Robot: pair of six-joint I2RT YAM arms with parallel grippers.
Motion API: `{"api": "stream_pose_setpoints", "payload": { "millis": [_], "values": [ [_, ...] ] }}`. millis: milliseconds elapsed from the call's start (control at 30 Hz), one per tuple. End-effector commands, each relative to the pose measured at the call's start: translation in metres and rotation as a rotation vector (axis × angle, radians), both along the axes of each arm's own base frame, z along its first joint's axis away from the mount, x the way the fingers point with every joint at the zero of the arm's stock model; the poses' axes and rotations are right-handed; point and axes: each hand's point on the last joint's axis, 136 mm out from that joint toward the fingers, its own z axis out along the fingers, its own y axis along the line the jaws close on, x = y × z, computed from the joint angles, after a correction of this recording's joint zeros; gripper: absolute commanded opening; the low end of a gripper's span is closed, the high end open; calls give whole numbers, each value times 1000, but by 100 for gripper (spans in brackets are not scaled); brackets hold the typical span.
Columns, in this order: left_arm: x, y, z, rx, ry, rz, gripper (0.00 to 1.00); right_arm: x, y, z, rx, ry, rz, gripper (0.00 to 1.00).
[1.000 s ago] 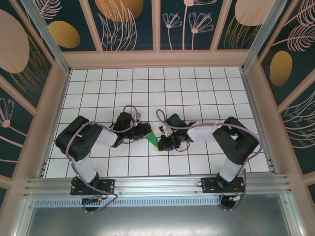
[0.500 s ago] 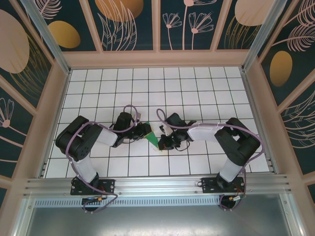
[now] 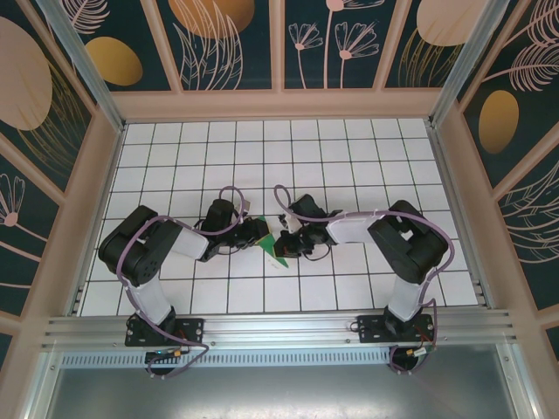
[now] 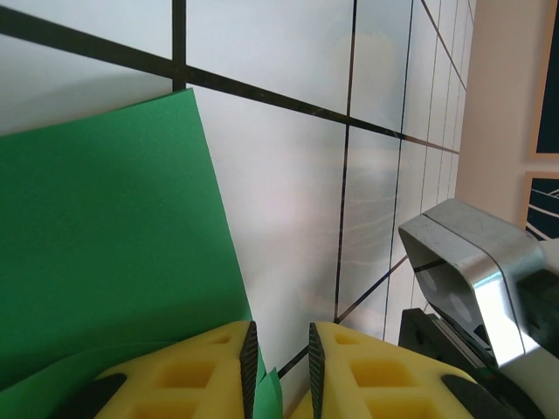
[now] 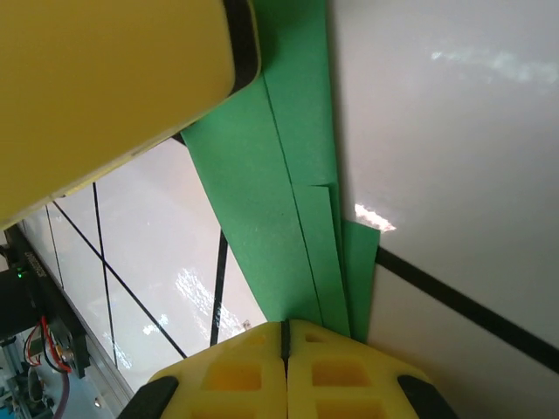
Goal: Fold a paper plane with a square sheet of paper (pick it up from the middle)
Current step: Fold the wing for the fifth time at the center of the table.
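Observation:
The square sheet of paper (image 3: 270, 245) is a small folded green wedge on the tiled floor between the two grippers. In the left wrist view its flat green face (image 4: 105, 244) lies to the left, and one edge flap pokes into the narrow gap of my left gripper (image 4: 279, 336) (image 3: 260, 234), whose jaws stand slightly apart. In the right wrist view several long folded layers (image 5: 279, 192) run under my right gripper (image 5: 284, 327) (image 3: 281, 249). Its pads are pressed together and its tips rest on the paper. The left gripper's yellow finger (image 5: 113, 87) sits on the paper's far end.
The white tiled floor (image 3: 349, 166) with black grid lines is walled by a beige frame (image 3: 279, 105) and patterned panels. The right arm's grey housing (image 4: 472, 279) is close beside the left gripper. Purple cables (image 3: 229, 194) loop above both wrists.
The right arm has shifted a little to the left, bringing its gripper closer over the paper. The left arm and the paper have stayed put.

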Motion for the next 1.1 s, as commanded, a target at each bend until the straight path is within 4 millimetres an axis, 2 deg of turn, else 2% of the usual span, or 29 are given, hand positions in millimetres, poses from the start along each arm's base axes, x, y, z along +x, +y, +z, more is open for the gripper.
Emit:
{"api": "stream_pose_setpoints", "payload": {
  "millis": [0, 167, 300, 400, 533, 633, 967, 1067],
  "values": [
    [-9, 8, -23, 76, 61, -3, 27, -10, -21, -32, -92, 53, -27, 8],
    [1, 0, 12, 19, -2, -2, 31, -14, -26, -40, -110, 66, -38, 7],
    [9, -4, 56, -46, -85, 15, 33, -15, -25, -41, -106, 71, -40, 7],
    [6, 0, 68, -66, -95, 37, 31, -14, -25, -42, -103, 70, -46, 7],
    [-6, 8, 67, -87, -61, 82, 25, -13, -24, -41, -99, 69, -49, 7],
    [-16, 5, 61, -82, -42, 91, 24, -13, -24, -42, -100, 70, -51, 7],
    [-33, -13, 28, -129, 43, 84, 19, -13, -25, -45, -108, 73, -57, 7],
    [-34, -11, 18, -136, 65, 102, 17, -13, -25, -45, -107, 74, -59, 7]
  ]
}}
